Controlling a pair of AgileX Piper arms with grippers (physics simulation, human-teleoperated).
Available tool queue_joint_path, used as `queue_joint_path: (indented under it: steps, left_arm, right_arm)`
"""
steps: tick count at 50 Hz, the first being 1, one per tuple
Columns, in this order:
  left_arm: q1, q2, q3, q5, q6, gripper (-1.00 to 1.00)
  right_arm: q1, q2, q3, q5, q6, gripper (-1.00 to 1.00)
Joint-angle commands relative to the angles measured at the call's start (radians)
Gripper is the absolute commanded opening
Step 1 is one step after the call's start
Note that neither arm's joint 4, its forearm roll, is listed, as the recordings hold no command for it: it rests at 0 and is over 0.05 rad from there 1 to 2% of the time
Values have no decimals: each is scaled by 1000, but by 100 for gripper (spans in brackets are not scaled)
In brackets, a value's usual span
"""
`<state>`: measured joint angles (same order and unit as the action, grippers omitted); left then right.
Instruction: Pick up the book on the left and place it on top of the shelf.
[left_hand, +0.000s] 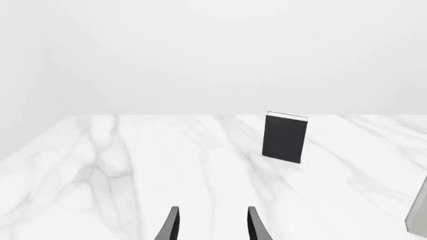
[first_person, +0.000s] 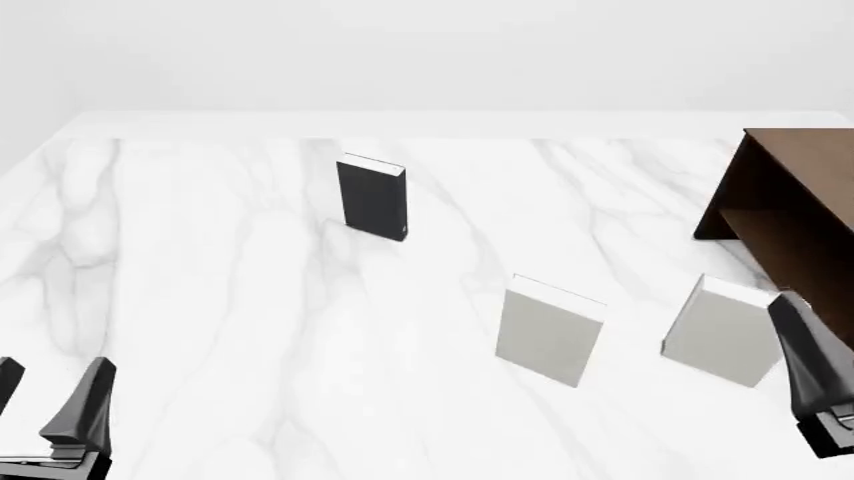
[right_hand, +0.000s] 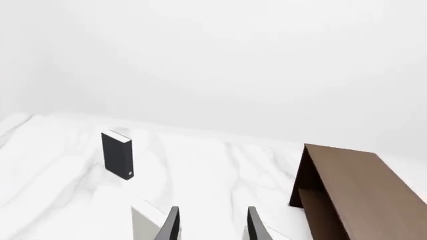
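Book (first_person: 371, 198) upright, well apart from shelf (first_person: 795, 215); both claws (first_person: 47, 400) (first_person: 817, 370) open, empty.

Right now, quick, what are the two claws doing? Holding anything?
Left claw: open, holding nothing, the dark book standing well ahead of it.
Right claw: open, holding nothing.

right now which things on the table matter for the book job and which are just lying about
For the job: black book; brown shelf.

Lying about: middle grey book; grey book nearest the shelf.
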<state>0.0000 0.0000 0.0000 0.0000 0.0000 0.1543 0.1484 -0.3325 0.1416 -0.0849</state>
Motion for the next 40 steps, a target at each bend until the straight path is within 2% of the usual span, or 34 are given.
queue_joint_path:
  steps: [1,6,18,20,27,40]
  left_arm:
    - [0,0,0,0,0,100]
    - [0,0,0,0,0,100]
    - [0,0,0,0,0,100]
    - [0,0,0,0,0,100]
    - [0,0,0,0,0,100]
    - [0,0,0,0,0,100]
  right_arm:
    - [78,168,-126,-41,-73,100]
    - [98,221,-166,-66,-108,100]
    - [134,317,-234,-55,-131,100]
    - [152,341,-248,-57,-166,100]
    - [167,425,-324,-69,-201,100]
    - [183,596,-398,-111,-220,100]
